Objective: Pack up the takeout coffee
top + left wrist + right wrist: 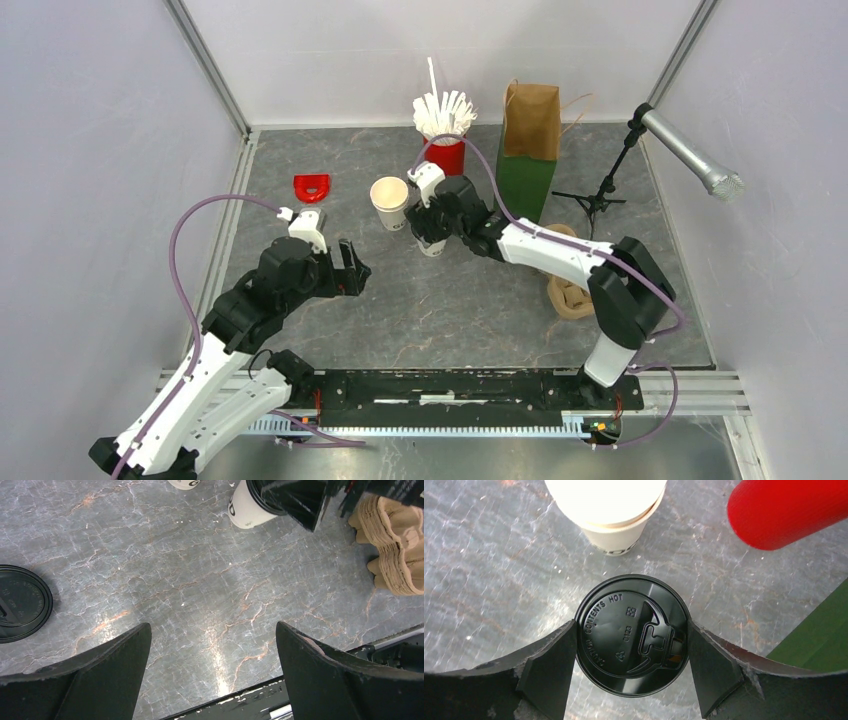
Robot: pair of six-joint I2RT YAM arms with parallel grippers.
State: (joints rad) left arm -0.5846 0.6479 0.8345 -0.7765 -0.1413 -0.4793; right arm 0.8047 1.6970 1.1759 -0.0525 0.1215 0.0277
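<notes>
The takeout coffee, a white paper cup with a black lid, stands on the grey marble table. In the right wrist view its lid sits between my right gripper's two black fingers, which touch its rim on both sides. From above, the right gripper covers the cup's top and only the cup's white base shows. The left wrist view shows its white side. My left gripper hovers open over bare table, holding nothing.
A lidless white cup stands just left of the coffee. Behind are a red cup of straws and a green paper bag with a brown inside. A cardboard cup carrier, a microphone stand, a red piece and a loose black lid lie around.
</notes>
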